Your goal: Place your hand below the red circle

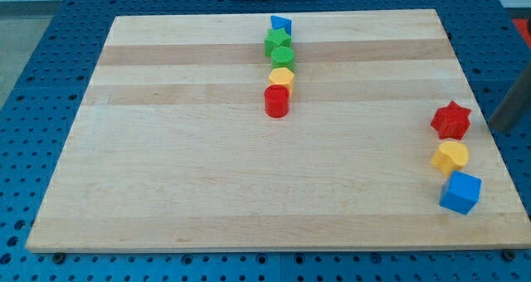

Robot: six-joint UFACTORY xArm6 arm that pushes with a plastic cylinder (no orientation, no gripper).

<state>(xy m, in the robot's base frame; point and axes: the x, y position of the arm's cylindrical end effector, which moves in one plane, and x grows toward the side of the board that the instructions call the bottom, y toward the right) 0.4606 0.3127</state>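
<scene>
The red circle (276,101) stands upright on the wooden board (166,149), at the lower end of a column of blocks near the view's top centre. My tip (499,129) is at the view's right edge, just off the board's right side and a little to the right of a red star (450,119). It is far to the right of the red circle and slightly lower in the view. It touches no block.
Above the red circle sit a yellow hexagon (282,76), a green circle (283,56), a green star (277,40) and a blue triangle (280,22). Below the red star lie a yellow block (450,157) and a blue cube (460,192).
</scene>
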